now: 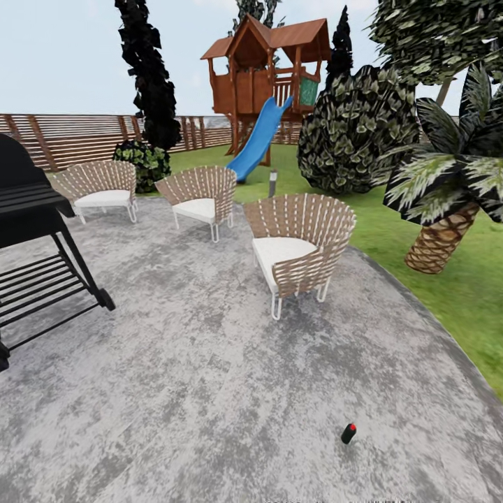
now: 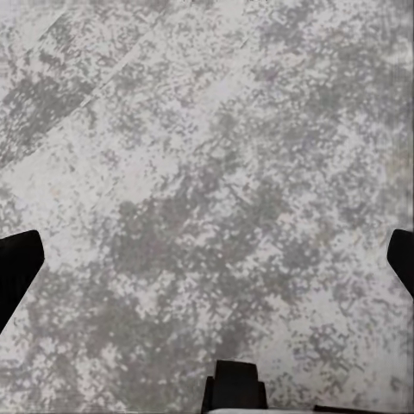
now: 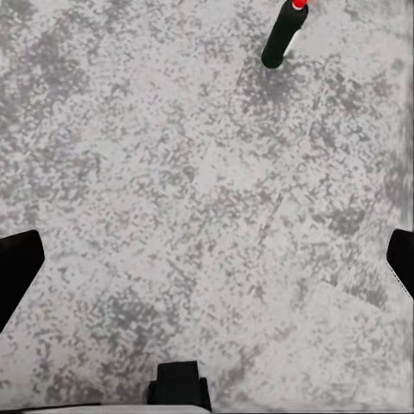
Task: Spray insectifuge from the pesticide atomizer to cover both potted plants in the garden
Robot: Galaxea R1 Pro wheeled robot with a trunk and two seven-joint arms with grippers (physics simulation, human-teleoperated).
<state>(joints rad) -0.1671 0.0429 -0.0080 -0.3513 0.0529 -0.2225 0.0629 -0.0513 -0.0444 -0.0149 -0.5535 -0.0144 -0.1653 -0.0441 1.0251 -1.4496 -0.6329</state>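
Observation:
The pesticide atomizer (image 1: 348, 433) stands on the grey patio (image 1: 209, 363), near the front right. It is a small black bottle with a red-tipped top, and its light head is too small to make out. The right wrist view shows the atomizer (image 3: 283, 36) ahead of my right gripper (image 3: 207, 267), well beyond the fingertips. That gripper is open, its black fingers (image 3: 17, 263) spread wide over bare paving. My left gripper (image 2: 207, 267) is open too, above mottled grey patio (image 2: 207, 155). The two potted plants are out of view.
Three wicker chairs (image 1: 302, 244) (image 1: 200, 192) (image 1: 101, 185) stand across the patio's far side. A black grill (image 1: 31, 237) is at the left. Lawn (image 1: 454, 293), a palm (image 1: 447, 202), a large bush (image 1: 356, 133), a grey bollard (image 1: 272, 183), a slide (image 1: 258, 140) and a slatted fence (image 1: 70, 136) lie beyond.

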